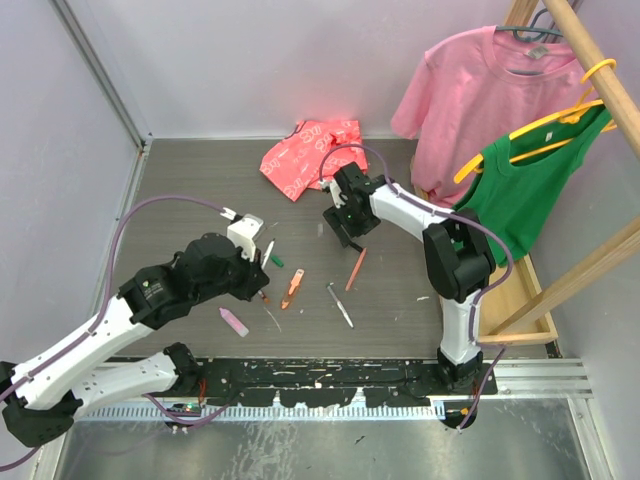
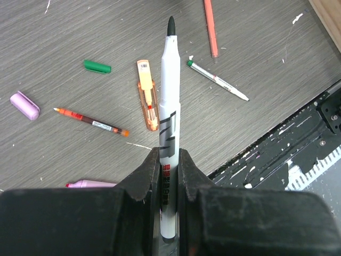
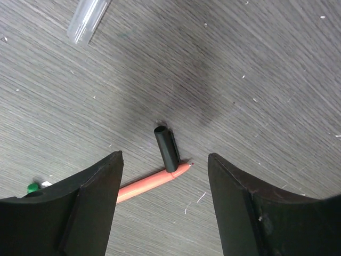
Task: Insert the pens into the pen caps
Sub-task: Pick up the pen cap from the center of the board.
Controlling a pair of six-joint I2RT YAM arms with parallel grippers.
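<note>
My left gripper (image 2: 169, 156) is shut on a white marker (image 2: 169, 101) with a bare black tip and holds it above the table; it also shows in the top view (image 1: 265, 257). Below it lie a green cap (image 2: 97, 66), a lilac cap (image 2: 25, 105), a short orange pen (image 2: 147, 96), a dark red pen (image 2: 90, 122), a second white marker (image 2: 217, 80), a pink highlighter (image 2: 90, 184) and a salmon-orange pen (image 2: 211, 29). My right gripper (image 3: 164, 157) is open low over a black cap (image 3: 167, 148), which lies against the salmon pen's tip (image 3: 152, 184).
A red patterned cloth (image 1: 310, 155) lies at the back of the table. A wooden rack (image 1: 590, 270) with a pink shirt (image 1: 470, 90) and a green shirt (image 1: 530, 185) stands at the right. A clear tube (image 3: 88, 20) lies beyond the right gripper.
</note>
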